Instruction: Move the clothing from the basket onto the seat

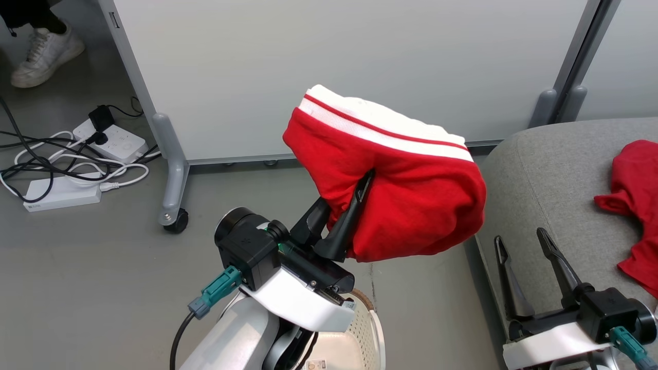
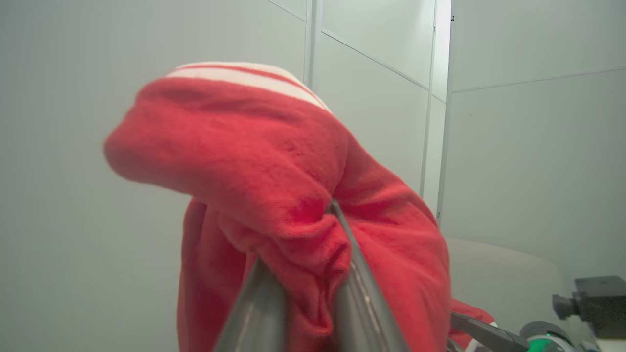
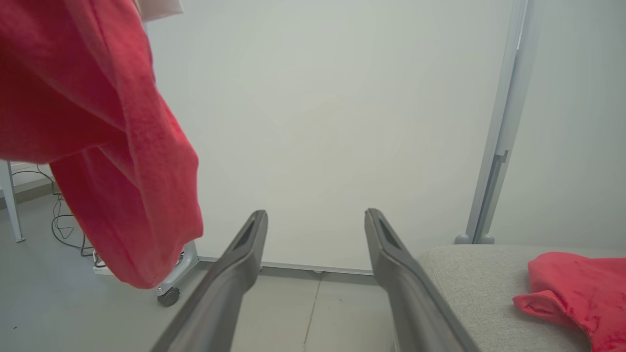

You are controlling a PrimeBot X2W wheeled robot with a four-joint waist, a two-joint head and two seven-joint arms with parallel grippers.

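My left gripper (image 1: 366,180) is shut on a red garment (image 1: 406,190) with a white striped band, holding it up in the air above the floor. In the left wrist view the same clothing (image 2: 274,186) is bunched between my two fingers (image 2: 362,288). The cream perforated basket (image 1: 367,321) shows partly below my left arm. Another red garment (image 1: 635,205) lies on the grey seat (image 1: 545,180) at the right. My right gripper (image 1: 519,239) stands open by the seat's near edge, nothing between its fingers (image 3: 230,274).
A grey partition wall (image 1: 334,67) on a castor foot (image 1: 175,218) stands behind. Power strips and cables (image 1: 77,164) lie on the floor at the left, near a person's white shoe (image 1: 43,54).
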